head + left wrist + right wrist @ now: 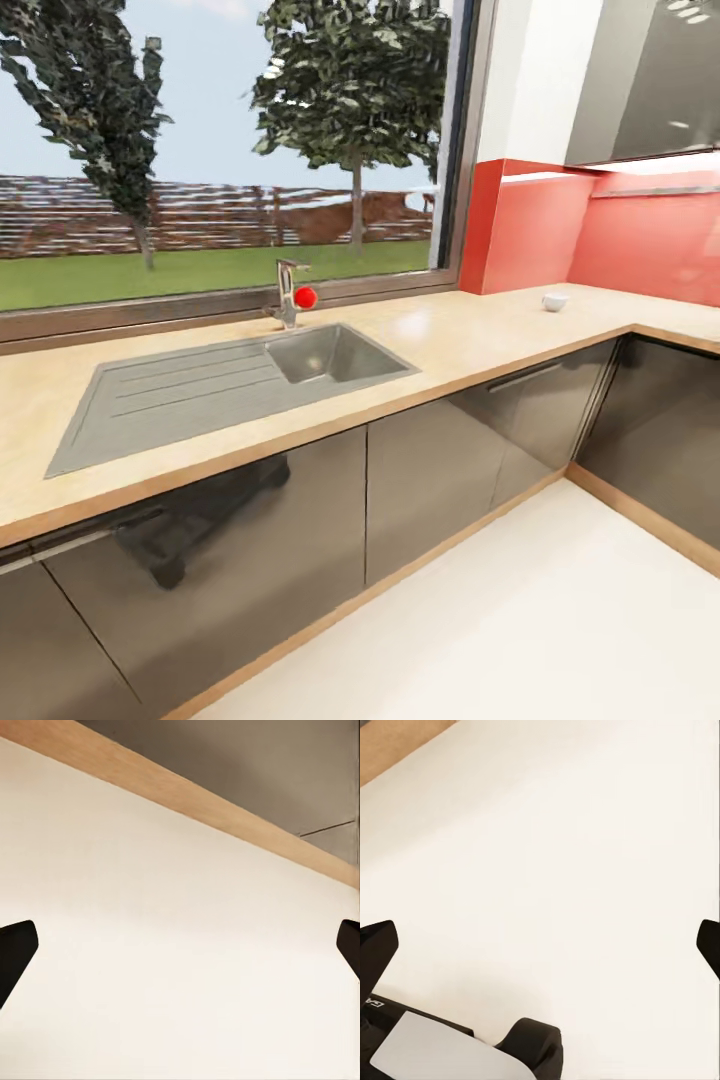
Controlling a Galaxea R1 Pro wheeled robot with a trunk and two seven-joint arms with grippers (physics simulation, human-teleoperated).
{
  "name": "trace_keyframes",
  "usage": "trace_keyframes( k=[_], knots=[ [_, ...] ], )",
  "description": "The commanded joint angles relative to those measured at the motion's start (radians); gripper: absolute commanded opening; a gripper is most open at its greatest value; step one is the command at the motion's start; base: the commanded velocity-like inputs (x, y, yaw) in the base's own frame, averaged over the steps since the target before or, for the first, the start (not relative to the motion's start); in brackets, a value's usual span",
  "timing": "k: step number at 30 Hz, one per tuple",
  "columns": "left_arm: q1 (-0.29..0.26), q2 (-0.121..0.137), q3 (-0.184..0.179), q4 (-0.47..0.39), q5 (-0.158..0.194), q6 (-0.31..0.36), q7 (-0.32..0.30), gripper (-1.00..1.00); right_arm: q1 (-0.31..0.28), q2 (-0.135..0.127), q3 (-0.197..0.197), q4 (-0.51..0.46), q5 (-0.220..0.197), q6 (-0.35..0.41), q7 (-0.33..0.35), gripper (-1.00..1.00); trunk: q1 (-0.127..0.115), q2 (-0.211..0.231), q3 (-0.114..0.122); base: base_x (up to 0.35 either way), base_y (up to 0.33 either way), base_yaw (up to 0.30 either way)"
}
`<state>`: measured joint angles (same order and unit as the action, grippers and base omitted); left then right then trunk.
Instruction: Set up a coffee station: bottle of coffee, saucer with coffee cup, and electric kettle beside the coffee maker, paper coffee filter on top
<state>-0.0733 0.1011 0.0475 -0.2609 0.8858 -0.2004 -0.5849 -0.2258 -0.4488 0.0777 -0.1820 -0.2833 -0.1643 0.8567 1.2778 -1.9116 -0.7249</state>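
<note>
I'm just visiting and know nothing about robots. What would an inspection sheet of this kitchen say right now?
Surface: tan countertop with sink and drainboard.
Job's things: small white cup on the counter near the red wall; nothing else seen.
Clutter: nothing seen.
End effectors: left end effector and right end effector open, empty, over pale floor.
Cables: nothing seen.
Surroundings: faucet, window, dark cabinets.

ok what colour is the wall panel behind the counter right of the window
Glossy red wall panel, clearest in the head view, rising behind the light wooden countertop.
</note>
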Motion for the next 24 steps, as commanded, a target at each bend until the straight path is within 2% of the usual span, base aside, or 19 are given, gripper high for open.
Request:
trace_keyframes(
  k=[1,24],
  knots=[
    [0.0,0.0,0.005,0.001,-0.001,-0.001,-0.006,1.0,-0.001,0.0,0.008,0.002,-0.007,-0.006,0.001,1.0,0.0,0.0,-0.001,0.215,-0.273,-0.267],
    [0.0,0.0,0.005,0.0,-0.001,-0.001,-0.006,1.0,-0.001,0.001,0.01,0.002,-0.007,-0.006,-0.004,1.0,0.0,0.0,-0.001,0.224,-0.268,-0.27]
  ],
)
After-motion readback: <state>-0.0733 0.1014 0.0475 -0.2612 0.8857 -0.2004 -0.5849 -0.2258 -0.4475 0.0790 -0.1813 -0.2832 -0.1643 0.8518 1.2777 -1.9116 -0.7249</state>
